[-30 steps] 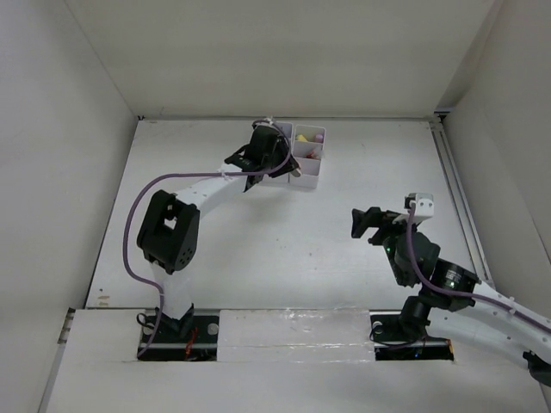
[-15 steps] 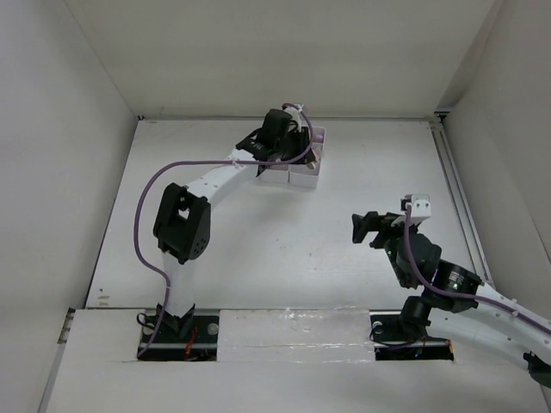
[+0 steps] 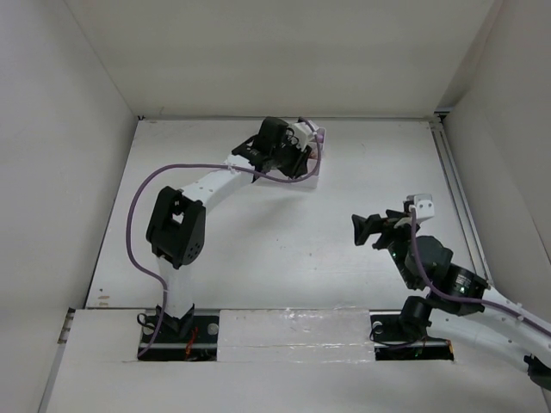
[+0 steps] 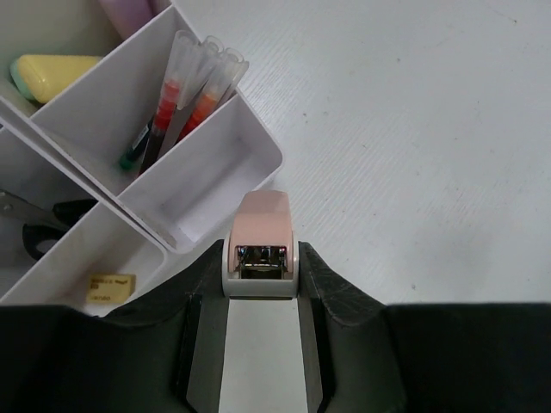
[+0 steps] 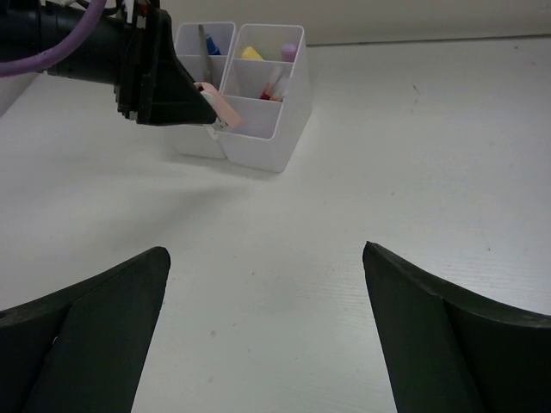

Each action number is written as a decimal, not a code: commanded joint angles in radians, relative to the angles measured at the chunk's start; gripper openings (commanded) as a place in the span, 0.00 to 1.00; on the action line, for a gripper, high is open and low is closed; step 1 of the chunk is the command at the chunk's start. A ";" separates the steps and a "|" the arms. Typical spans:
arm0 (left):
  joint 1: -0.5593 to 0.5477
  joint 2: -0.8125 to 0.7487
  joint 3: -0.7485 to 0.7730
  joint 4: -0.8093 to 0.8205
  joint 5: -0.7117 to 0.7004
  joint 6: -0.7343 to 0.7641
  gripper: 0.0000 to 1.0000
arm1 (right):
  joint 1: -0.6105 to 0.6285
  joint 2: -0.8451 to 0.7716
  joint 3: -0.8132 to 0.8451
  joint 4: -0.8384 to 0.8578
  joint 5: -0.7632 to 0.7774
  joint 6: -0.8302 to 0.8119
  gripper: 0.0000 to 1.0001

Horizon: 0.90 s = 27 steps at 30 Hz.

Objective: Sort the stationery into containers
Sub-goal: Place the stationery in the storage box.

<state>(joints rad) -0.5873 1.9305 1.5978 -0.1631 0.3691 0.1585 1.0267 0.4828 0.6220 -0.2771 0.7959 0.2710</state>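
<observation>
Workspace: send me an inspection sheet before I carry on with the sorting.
Surface: matt white table, no spills seen.
Job's things: white plastic divided organizer tray holds a yellow highlighter, clear-barrelled red pens and black-handled scissors; one corner compartment is empty.
Clutter: nothing seen.
Claws: left claw shut on a small pink stapler-shaped item at that empty compartment's edge; right claw open, holding nothing, over bare table.
Cables: purple cable loops beside the left arm, hanging free.
Surroundings: plain white walls on three sides.
</observation>
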 commanded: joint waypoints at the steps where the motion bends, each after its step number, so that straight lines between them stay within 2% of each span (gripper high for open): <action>1: 0.006 -0.067 0.033 0.046 0.059 0.119 0.00 | -0.004 -0.036 0.005 0.049 -0.026 -0.030 1.00; 3: 0.006 -0.105 -0.008 0.129 0.074 0.128 0.00 | -0.004 -0.049 0.005 0.039 -0.026 -0.030 1.00; 6: 0.006 -0.105 -0.035 0.145 0.091 0.188 0.00 | -0.004 -0.076 -0.004 0.021 -0.026 -0.039 1.00; 11: 0.006 -0.010 0.120 -0.005 0.108 0.306 0.00 | -0.004 -0.110 -0.013 0.012 -0.026 -0.039 1.00; 21: 0.035 0.025 0.140 -0.067 0.171 0.464 0.00 | -0.004 -0.122 -0.022 0.012 -0.026 -0.049 1.00; 27: 0.035 0.096 0.223 -0.125 0.200 0.504 0.00 | -0.004 -0.122 -0.022 0.003 -0.017 -0.049 1.00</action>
<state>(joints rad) -0.5518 2.0186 1.7649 -0.2611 0.5186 0.6064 1.0267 0.3668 0.6048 -0.2836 0.7769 0.2379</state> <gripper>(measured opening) 0.275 0.999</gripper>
